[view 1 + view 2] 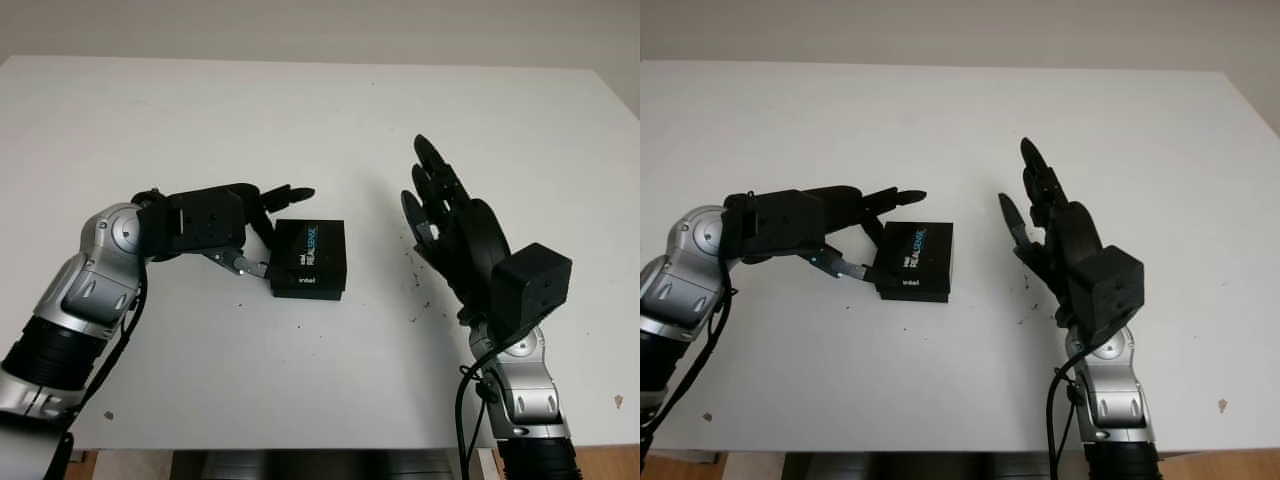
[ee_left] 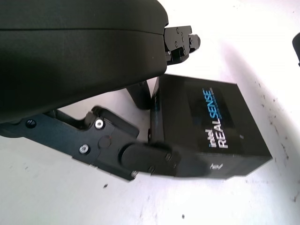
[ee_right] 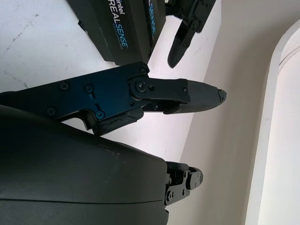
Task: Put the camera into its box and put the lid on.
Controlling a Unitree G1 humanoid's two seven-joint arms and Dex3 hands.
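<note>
Head view: a closed black camera box [image 1: 310, 258] sits mid-desk [image 1: 320, 110]; the left hand [image 1: 262, 232], at its 9 o'clock, touches its left side. At 3 o'clock, the right hand [image 1: 440, 205] hovers open, apart. Left wrist view: 1 finger [image 2: 150, 159] presses the box's side wall.

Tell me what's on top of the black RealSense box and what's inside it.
The black cardboard RealSense box on the white table has its lid on; nothing rests on the lid. The left hand touches its side. The right hand is open nearby. The contents are hidden.
</note>
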